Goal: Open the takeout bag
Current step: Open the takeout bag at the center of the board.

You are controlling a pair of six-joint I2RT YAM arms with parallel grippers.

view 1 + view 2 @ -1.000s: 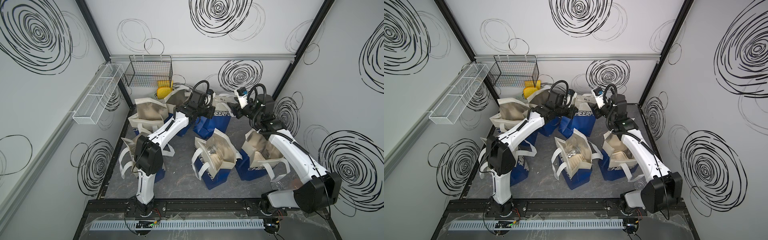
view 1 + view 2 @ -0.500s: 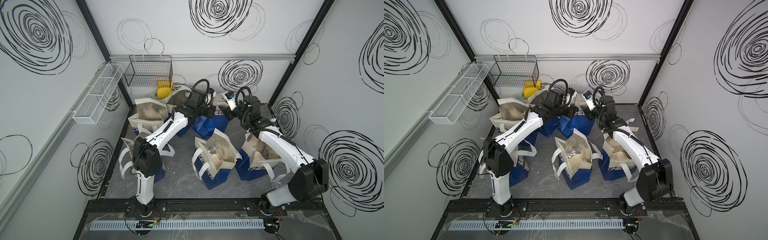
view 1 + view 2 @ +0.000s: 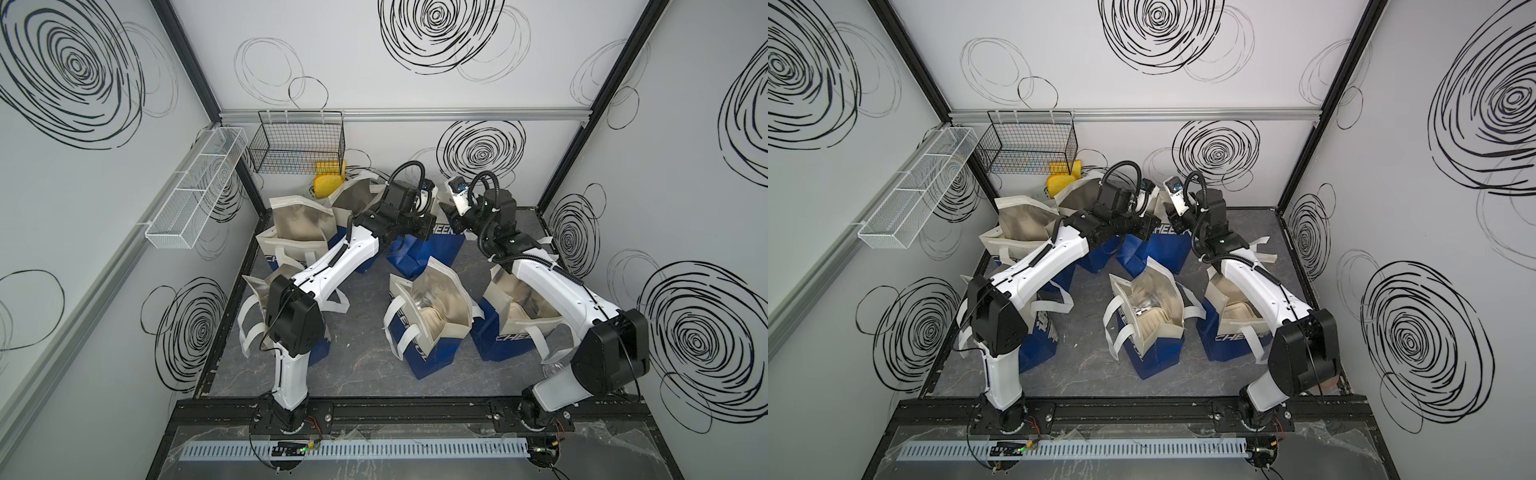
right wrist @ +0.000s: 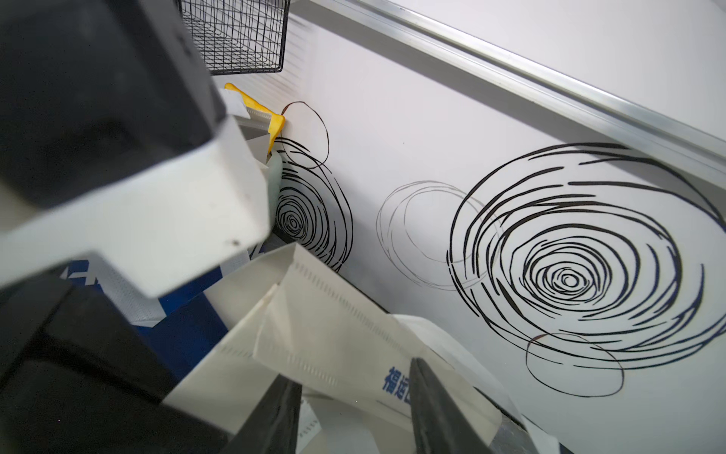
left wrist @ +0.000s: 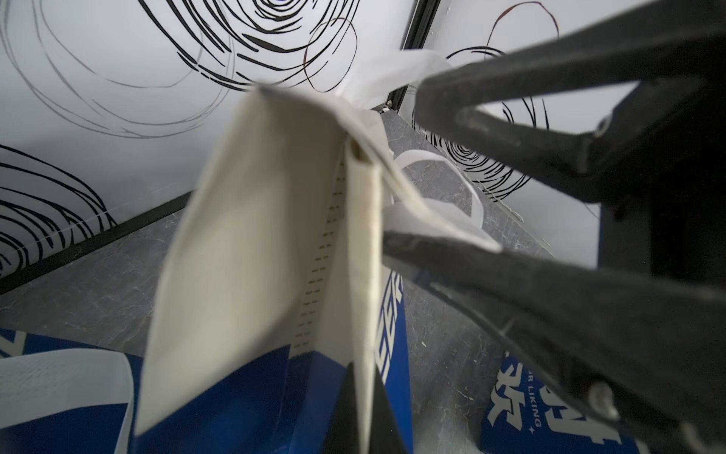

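Takeout bag [image 3: 428, 254] [image 3: 1158, 249], blue with a cream top, stands at the back middle of the grey desk [image 3: 365, 361]; both wrists hide its mouth in both top views. Left fingers [image 5: 550, 298] clenched on its cream flap, the pinch point itself blurred. Right fingers [image 4: 436, 408] stand apart astride a flap with blue print, contact unclear. An open bag [image 3: 432, 307] stands just in front, its far rim in full view.
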